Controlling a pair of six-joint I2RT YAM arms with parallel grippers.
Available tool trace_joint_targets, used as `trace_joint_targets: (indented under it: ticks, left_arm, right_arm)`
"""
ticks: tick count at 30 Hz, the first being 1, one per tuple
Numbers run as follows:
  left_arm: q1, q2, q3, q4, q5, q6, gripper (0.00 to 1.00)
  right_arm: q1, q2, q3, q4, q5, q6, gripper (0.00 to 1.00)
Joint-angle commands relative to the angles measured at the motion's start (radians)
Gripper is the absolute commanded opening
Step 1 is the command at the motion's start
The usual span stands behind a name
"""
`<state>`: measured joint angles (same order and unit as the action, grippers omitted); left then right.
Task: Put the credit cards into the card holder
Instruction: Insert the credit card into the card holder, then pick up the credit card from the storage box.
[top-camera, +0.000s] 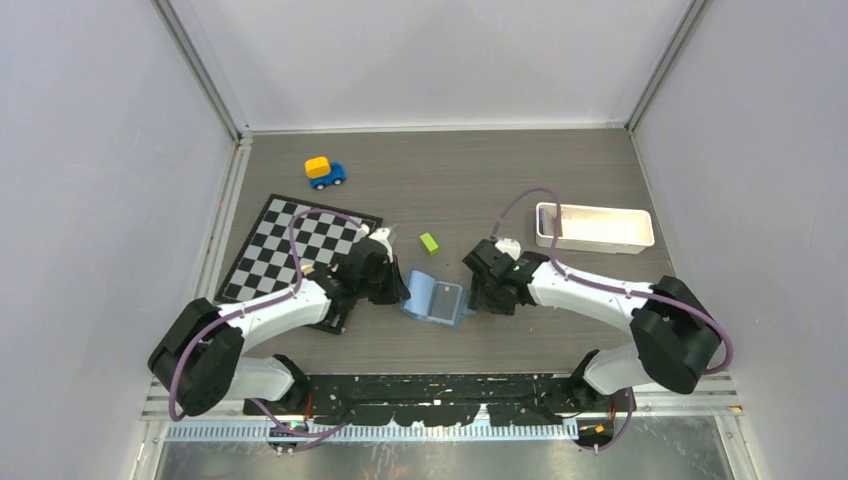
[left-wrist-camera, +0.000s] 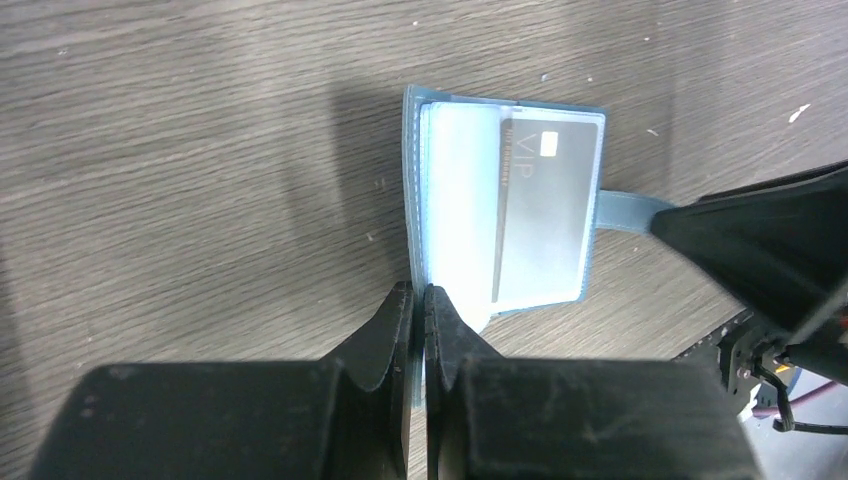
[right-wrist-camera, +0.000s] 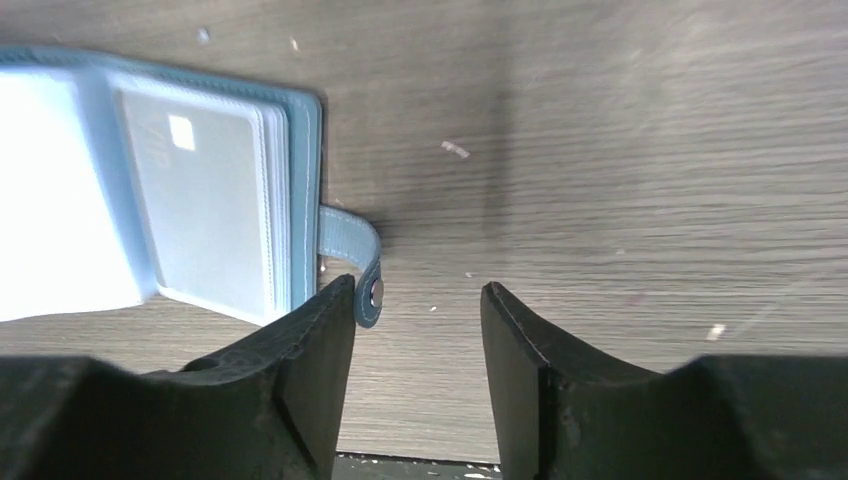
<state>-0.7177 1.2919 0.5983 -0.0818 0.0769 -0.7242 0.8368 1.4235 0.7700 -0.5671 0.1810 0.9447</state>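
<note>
A: Where is the holder?

B: The holder (left-wrist-camera: 450, 200) lies open on the wood-grain surface (top-camera: 500, 180), nearer its near edge and about midway between its left and right edges. The cover is teal with a stitched rim. The leaves inside are paler blue and glossy.

A: Any card in it?

B: One grey card (left-wrist-camera: 545, 205), flat with rounded corners, a small pale chip square and "VIP" lettering. It sits in a clear sleeve on the half nearer the right arm.

A: The left tool?

B: The left tool (left-wrist-camera: 418, 300) has its matte black fingers pressed together on a thin pale-blue leaf at the holder's edge.

A: And the right?

B: The right tool (right-wrist-camera: 418, 295) stands apart with the end of the holder's strap between its fingers. The holder's strap (right-wrist-camera: 350, 235) curls out from the cover, and its round metal snap (right-wrist-camera: 376, 292) is just beside one fingertip. I cannot tell if they touch.

A: Anything else?

B: A checkered mat (top-camera: 290, 240) towards the left edge, a blue and yellow toy car (top-camera: 325, 172) near the far edge, a small lime block (top-camera: 429, 242) beyond the holder, and a long white tray (top-camera: 595, 228) towards the right edge.
</note>
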Motion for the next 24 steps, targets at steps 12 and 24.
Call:
trace_joint_targets:
  ticks: [12, 24]
  left_arm:
    - [0.067, -0.027, 0.033, -0.087, -0.007, 0.036, 0.0]
    - [0.081, -0.021, 0.023, -0.078, 0.026, 0.039, 0.0]
  right_arm:
    - [-0.465, -0.029, 0.37, -0.247, 0.222, -0.44, 0.56]
    - [-0.667, 0.232, 0.558, -0.248, 0.221, -0.6, 0.55]
